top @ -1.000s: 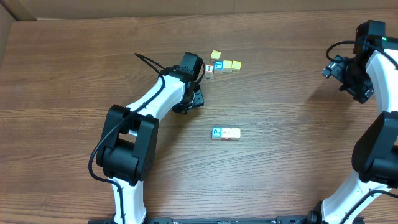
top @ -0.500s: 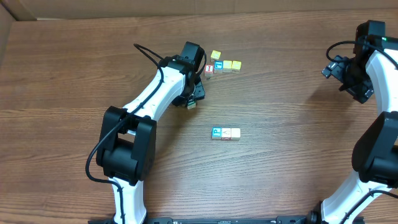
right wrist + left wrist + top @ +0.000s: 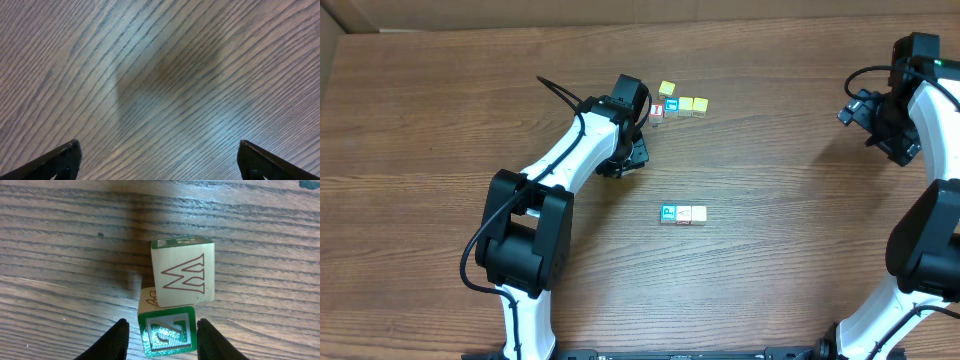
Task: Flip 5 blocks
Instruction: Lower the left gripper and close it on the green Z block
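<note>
- Plain brown wood-grain bench (image 3: pixel 440 100), nothing fancy, cardboard edge along the back.
- The green Z block (image 3: pixel 166 335) sits right between the fingers of your left pincer (image 3: pixel 162 325), at the bottom of the left wrist view.
- I honestly can't tell if it's pinched yet. The right finger looks like it's on the block, but there's a sliver of bench showing on the left side.
- I'd centre it before squeezing, or the block will probably skid sideways.
- Watch the W block (image 3: pixel 182 272). It's touching the Z block and overlaps its far edge, so lifting straight up may drag it along. Maybe pull back a touch first, then roll the Z over.
- Grab low and square on the side faces. A corner pinch on something this small could pop out.
- Your right pincer (image 3: pixel 159 150) is spread wide over bare wood, holding nothing, well off to the right.
- The teal P block (image 3: pixel 668 213) and the two pale blocks (image 3: pixel 691 214) are in a tight row mid-bench.
- The cluster (image 3: pixel 678 103) with the red one is further back.
- Hard to see:
  - Overhead, the left arm covers the Z and W blocks completely.
  - The wrist view cuts off the bottom of the fingers.
  - I can't tell if the W block leans on the Z or just stands behind it.
  - The marks on the pale blocks are too small to read.
</note>
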Action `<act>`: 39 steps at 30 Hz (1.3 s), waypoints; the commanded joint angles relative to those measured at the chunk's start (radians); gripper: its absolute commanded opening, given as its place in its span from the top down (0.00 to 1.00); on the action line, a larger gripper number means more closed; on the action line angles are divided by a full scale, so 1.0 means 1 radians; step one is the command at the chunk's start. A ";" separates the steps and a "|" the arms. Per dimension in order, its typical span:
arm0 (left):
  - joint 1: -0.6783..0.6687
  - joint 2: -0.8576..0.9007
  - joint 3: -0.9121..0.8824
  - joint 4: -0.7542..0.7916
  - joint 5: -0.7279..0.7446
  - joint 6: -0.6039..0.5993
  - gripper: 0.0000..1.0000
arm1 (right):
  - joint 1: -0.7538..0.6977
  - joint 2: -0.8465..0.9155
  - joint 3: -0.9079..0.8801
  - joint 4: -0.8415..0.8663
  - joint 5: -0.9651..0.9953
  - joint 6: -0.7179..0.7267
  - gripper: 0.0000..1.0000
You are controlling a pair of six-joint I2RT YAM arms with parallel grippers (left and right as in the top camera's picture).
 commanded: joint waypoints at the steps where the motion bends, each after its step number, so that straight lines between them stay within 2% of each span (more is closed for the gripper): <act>1: -0.008 0.016 -0.008 -0.002 -0.013 0.009 0.63 | -0.003 -0.027 0.016 0.003 0.002 -0.003 0.00; 16: -0.011 0.016 -0.008 -0.002 -0.014 0.040 0.67 | -0.003 -0.027 0.016 0.003 0.002 -0.003 0.00; 20: -0.021 0.016 -0.008 0.002 -0.026 0.047 0.65 | -0.003 -0.027 0.016 0.003 0.002 -0.003 0.00; 23: -0.021 0.016 -0.008 0.016 -0.052 0.047 0.67 | -0.003 -0.027 0.016 0.003 0.002 -0.003 0.00; 34: -0.023 0.016 -0.008 0.016 -0.072 0.073 0.67 | -0.003 -0.027 0.016 0.003 0.002 -0.003 0.00; 39: -0.026 0.016 -0.008 0.016 -0.072 0.076 0.72 | -0.003 -0.027 0.016 0.003 0.002 -0.003 0.00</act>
